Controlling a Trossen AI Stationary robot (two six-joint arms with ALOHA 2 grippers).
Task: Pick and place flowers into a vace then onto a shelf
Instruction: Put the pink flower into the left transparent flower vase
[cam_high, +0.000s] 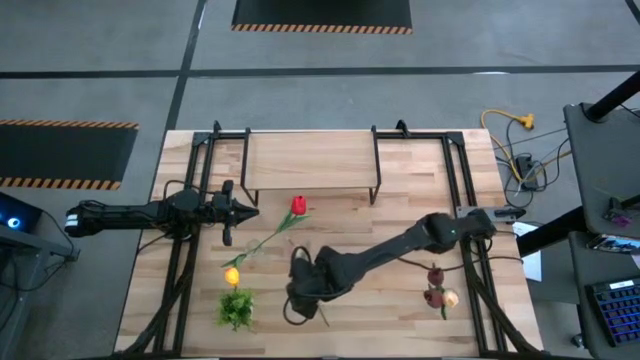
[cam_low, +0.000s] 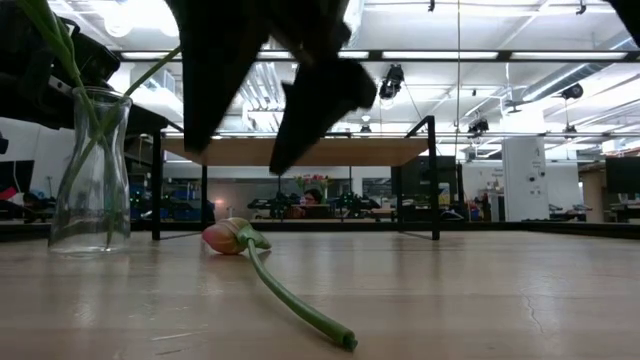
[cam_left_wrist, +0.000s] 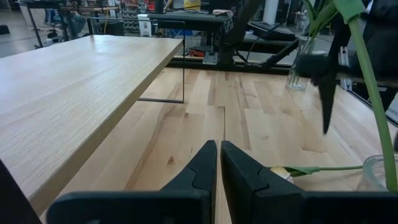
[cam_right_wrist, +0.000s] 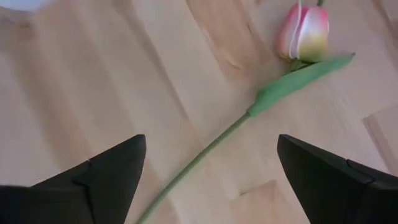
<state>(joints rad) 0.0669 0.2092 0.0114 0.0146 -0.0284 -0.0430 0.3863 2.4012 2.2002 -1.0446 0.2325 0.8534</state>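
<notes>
Your right pincer (cam_right_wrist: 211, 174) hangs spread above the pink tulip (cam_right_wrist: 303, 32) lying on the tabletop (cam_right_wrist: 93, 74); your left pincer (cam_left_wrist: 219, 171), pressed together, waits at nine o'clock.

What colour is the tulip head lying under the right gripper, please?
Pink fading to yellow-green, clearest in the right wrist view: tulip head.

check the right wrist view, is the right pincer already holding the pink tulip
No, the right pincer is open above the pink tulip, whose stem lies flat on the table between its fingers.

no readable text, labels or signs anywhere.
</notes>
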